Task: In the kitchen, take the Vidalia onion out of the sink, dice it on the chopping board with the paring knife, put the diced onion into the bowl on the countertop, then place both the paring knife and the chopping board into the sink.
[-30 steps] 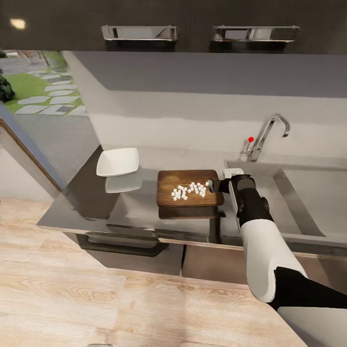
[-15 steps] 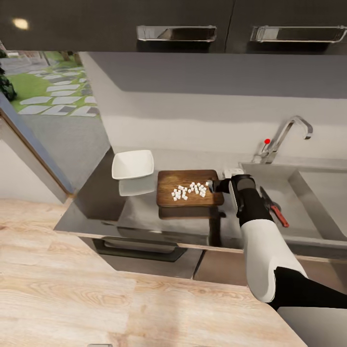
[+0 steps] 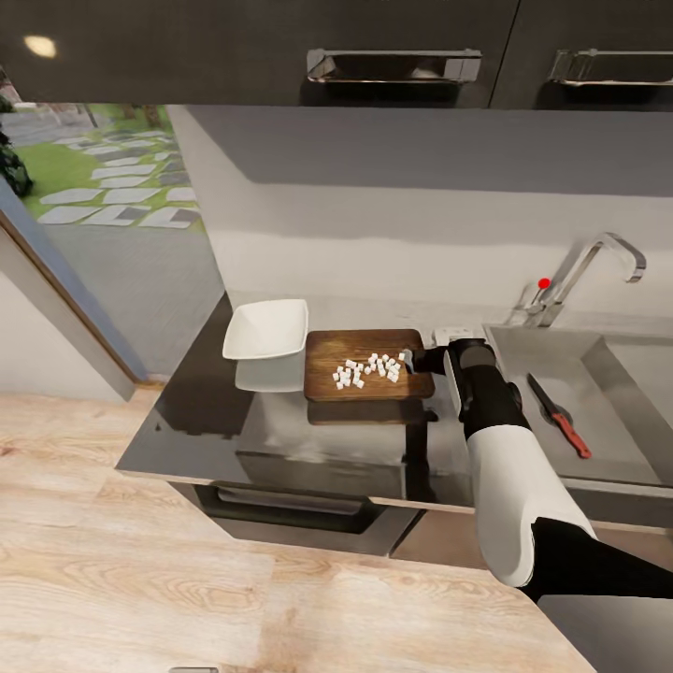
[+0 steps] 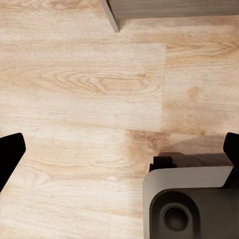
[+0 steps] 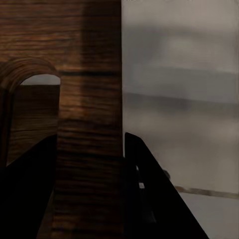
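Right pincer (image 3: 421, 360): clamped on chopping board (image 3: 365, 365) edge; keep board level toward bowl (image 3: 268, 330), retaining diced onion (image 3: 366, 369). Left pincer (image 4: 119, 149): open.

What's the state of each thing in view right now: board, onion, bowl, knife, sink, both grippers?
chopping board: lifted level off the countertop, edge clamped.
diced onion: loose cubes piled on the board.
bowl: upright, empty, beside the board.
paring knife: lying flat in the sink.
right gripper: shut on the board's edge.
left gripper: open, fingers wide over the floor.
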